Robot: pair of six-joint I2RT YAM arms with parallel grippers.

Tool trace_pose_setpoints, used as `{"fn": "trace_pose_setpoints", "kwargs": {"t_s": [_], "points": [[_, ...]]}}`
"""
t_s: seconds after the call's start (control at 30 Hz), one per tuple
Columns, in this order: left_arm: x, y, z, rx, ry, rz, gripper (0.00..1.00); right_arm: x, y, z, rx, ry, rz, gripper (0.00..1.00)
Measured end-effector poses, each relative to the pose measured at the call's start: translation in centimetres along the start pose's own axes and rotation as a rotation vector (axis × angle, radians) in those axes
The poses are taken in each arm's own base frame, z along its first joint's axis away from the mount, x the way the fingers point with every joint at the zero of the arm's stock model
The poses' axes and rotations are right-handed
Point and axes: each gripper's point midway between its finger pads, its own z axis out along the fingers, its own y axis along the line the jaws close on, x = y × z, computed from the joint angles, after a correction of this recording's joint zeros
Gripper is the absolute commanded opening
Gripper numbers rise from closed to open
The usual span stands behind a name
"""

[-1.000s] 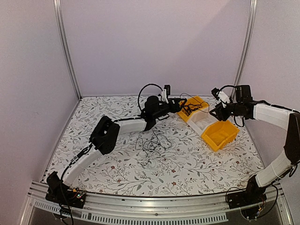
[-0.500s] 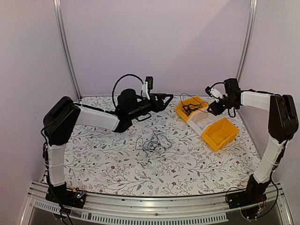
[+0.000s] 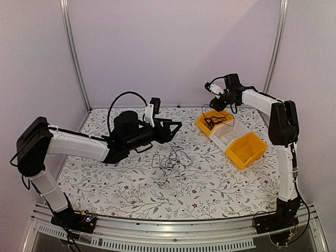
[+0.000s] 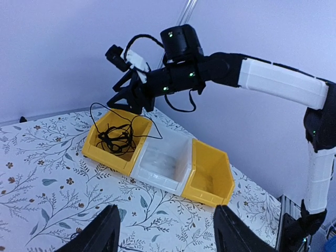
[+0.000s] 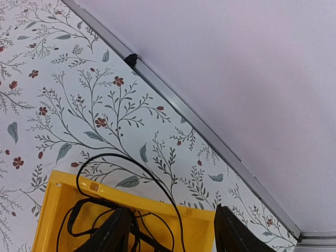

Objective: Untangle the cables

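Top external: left gripper [image 3: 176, 126] pulled back toward 9 o'clock, spread, empty. Right gripper [image 3: 215, 102] moved above far yellow bin [image 3: 205, 129], spread. Cable tangle [image 3: 170, 160] mid-table, untouched.
Left wrist: black cable [image 4: 118, 137] binned at 10 o'clock.
Right wrist: nothing pinched; tangle likely next.

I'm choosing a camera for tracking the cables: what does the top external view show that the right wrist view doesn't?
Only top external: the loose cable tangle, the left gripper, the white bin and the near yellow bin. Only right wrist: nothing new, just a closer look between the fingers of the right gripper. Both: the floral table and the far yellow bin holding a black cable.
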Motion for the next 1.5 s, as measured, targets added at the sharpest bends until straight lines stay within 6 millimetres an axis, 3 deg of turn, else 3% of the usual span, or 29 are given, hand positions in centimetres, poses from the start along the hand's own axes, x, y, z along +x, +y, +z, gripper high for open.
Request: {"fn": "trace_pose_setpoints", "kwargs": {"t_s": [0.13,0.23,0.47,0.73,0.83,0.93,1.0,1.13,1.27,1.5], "points": [[-2.7,-1.8,-2.3,0.000,-0.067,0.023,0.61,0.6,1.9,3.4,-0.031,0.026,-0.033,0.56],[-3.7,-2.3,-3.3,-0.007,-0.095,0.030,0.62,1.4,2.6,4.6,-0.041,0.046,-0.048,0.55],[-2.0,-1.2,-3.7,-0.053,-0.048,0.033,0.62,0.5,1.8,4.5,-0.007,0.030,-0.068,0.49],[-1.4,-1.5,-3.7,-0.052,-0.029,0.033,0.62,-0.1,1.1,5.5,0.036,0.009,-0.084,0.46],[-1.3,-1.5,-3.7,-0.053,-0.028,0.033,0.62,0.4,1.2,6.1,0.038,0.017,-0.091,0.38],[-1.2,-1.4,-3.7,-0.053,-0.026,0.030,0.62,0.5,1.2,6.3,0.038,0.017,-0.103,0.16],[-1.2,-1.4,-3.7,-0.054,-0.024,0.028,0.62,0.3,1.2,6.4,0.040,0.011,-0.108,0.01],[-0.9,-1.3,-3.7,-0.057,-0.018,0.025,0.62,0.2,1.2,6.4,0.041,0.000,-0.117,0.00],[-0.3,-1.0,-3.7,-0.063,-0.004,0.018,0.62,2.1,2.5,6.0,0.015,0.021,-0.151,0.00],[1.2,-0.4,-3.5,-0.075,0.027,0.009,0.62,3.0,3.6,2.9,-0.007,0.044,-0.255,0.00]]}}
